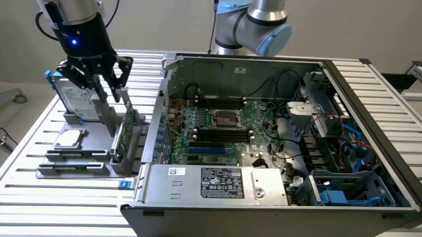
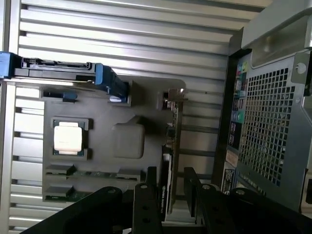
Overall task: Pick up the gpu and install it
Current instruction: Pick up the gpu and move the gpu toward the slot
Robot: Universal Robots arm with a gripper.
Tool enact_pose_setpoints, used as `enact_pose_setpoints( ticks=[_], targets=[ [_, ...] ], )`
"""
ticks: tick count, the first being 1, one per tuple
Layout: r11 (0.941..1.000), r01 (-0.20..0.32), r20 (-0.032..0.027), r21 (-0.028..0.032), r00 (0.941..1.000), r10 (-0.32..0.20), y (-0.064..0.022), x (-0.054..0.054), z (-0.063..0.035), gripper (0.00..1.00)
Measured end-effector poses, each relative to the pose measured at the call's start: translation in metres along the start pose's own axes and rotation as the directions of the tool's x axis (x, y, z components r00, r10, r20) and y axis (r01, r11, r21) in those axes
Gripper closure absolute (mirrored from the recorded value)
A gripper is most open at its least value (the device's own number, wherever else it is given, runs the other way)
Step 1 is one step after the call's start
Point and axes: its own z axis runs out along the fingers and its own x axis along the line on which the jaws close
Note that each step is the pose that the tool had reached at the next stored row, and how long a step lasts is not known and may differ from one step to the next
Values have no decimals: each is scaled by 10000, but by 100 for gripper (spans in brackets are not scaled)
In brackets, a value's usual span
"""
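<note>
The arm's elbow joint (grey, with a pale blue cap) sits high in the exterior view. The black wrist stands upright and the hand points straight down. Its two black fingers are parallel and spread apart.

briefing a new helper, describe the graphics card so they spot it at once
At the exterior view's left, beside the open computer case, sits a grey stand. The graphics card stands on edge in it, nearest the case: a thin green board, unlike the blue-framed silver hard drive.
</note>
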Motion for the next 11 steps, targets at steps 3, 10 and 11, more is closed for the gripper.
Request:
enact_pose_setpoints(
  ticks=[3, 10, 11],
  targets=[
    [10000, 0, 1, -1, 10000, 0, -31, 5, 54, 64],
    [10000, 0, 0, -1, 10000, 0, -84, 18, 181, 64],
    [10000, -1, 0, -1, 10000, 1, -90, 20, 198, 64]
  ],
)
